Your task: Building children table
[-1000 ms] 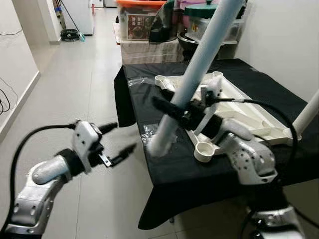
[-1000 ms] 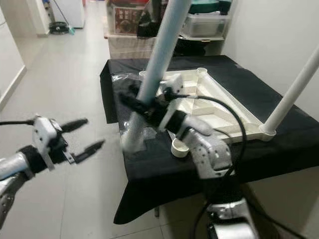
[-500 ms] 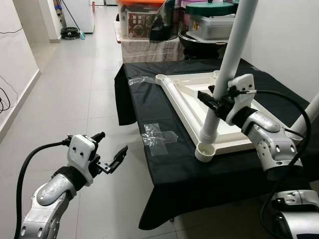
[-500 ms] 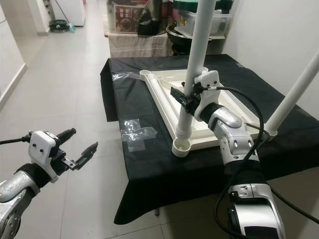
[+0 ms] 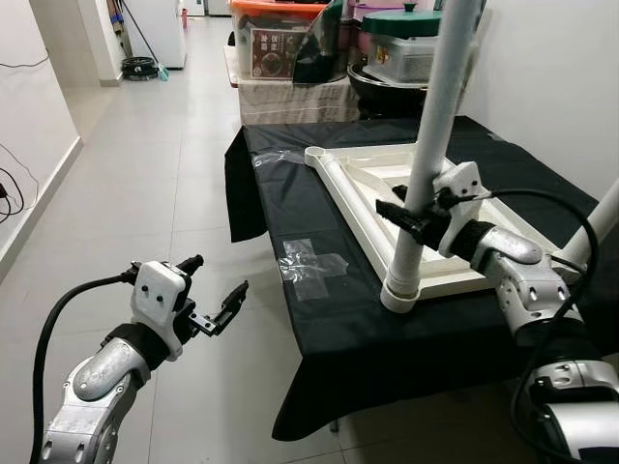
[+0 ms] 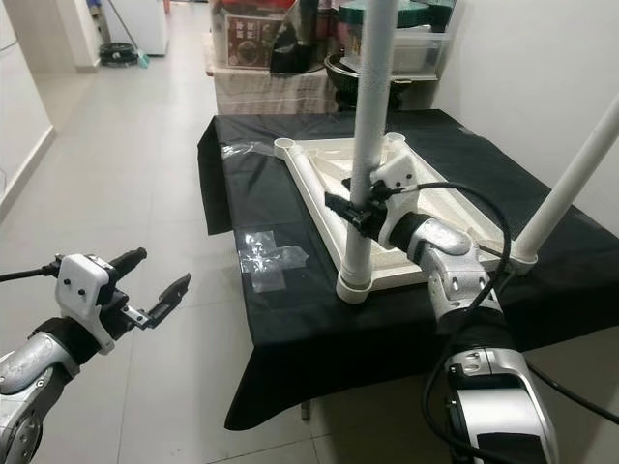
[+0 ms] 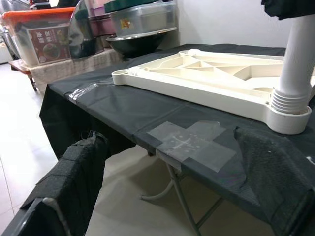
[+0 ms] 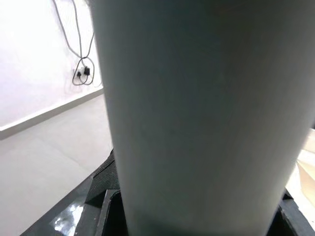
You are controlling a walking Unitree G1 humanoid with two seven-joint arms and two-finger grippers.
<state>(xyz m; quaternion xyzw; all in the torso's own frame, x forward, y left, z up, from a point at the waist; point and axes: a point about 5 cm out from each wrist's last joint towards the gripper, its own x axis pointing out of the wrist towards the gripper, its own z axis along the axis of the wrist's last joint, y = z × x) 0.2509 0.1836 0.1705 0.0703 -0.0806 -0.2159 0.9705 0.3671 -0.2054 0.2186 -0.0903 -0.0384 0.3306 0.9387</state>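
Note:
A white tabletop [image 5: 340, 179] lies upside down on the black-clothed table [image 5: 290, 213]. A white table leg [image 5: 435, 116] stands upright with its threaded lower end in the near corner socket [image 5: 399, 295]. My right gripper [image 5: 411, 215] is shut on this leg a little above the socket; in the right wrist view the leg [image 8: 197, 108] is pressed close between the jaws. A second leg [image 5: 602, 217] stands at the right corner. My left gripper [image 5: 221, 275] hangs open over the floor, left of the table, holding nothing; its fingers [image 7: 74, 182] frame the table's edge.
A clear tape patch [image 5: 314, 266] sticks to the cloth near the table's left edge. Storage boxes and pots [image 5: 280, 39] are stacked behind the table. A white wall runs along the right. Open tiled floor [image 5: 145, 164] stretches to the left.
The leg swung from a tilt to upright and its lower end dropped into the near corner socket. My left gripper sank a little, then held still.

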